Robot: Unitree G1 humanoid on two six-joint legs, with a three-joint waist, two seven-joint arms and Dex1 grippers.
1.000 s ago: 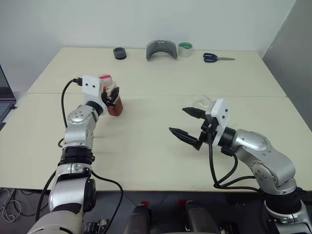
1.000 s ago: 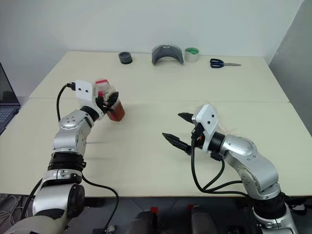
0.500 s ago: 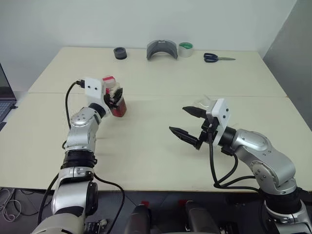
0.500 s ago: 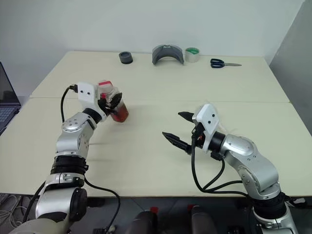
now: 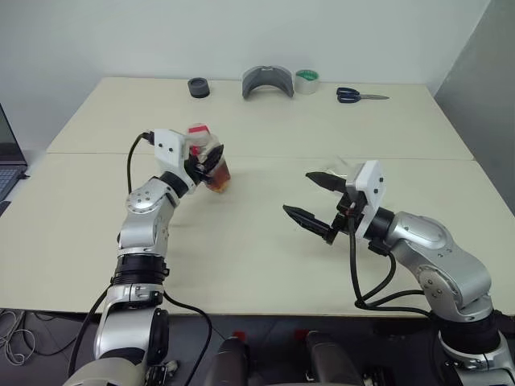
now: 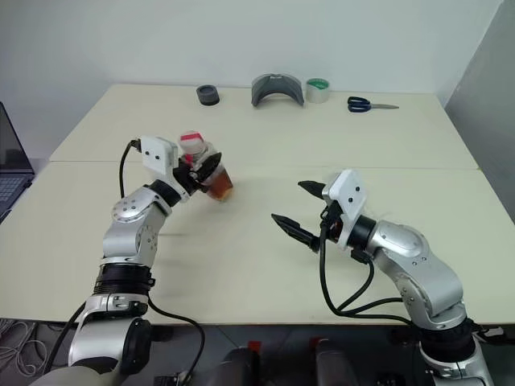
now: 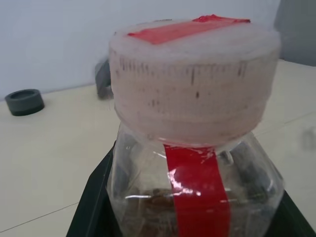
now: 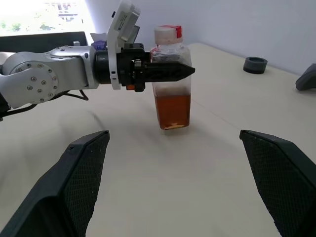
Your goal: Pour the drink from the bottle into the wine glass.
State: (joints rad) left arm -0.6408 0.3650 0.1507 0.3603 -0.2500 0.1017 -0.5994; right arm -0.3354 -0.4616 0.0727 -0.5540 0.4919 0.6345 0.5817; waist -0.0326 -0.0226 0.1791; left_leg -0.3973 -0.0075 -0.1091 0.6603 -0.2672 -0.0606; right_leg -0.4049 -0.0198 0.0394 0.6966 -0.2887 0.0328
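My left gripper, clamped on the capped bottle, has carried it clear of the table toward my wide-open, empty right gripper, so I judge uncapping comes next.

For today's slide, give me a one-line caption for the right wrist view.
Left gripper lifts the capped clear plastic bottle of amber drink above the beige table, framed by open right gripper fingers.

Bare table between hands; tape, scissors far back.
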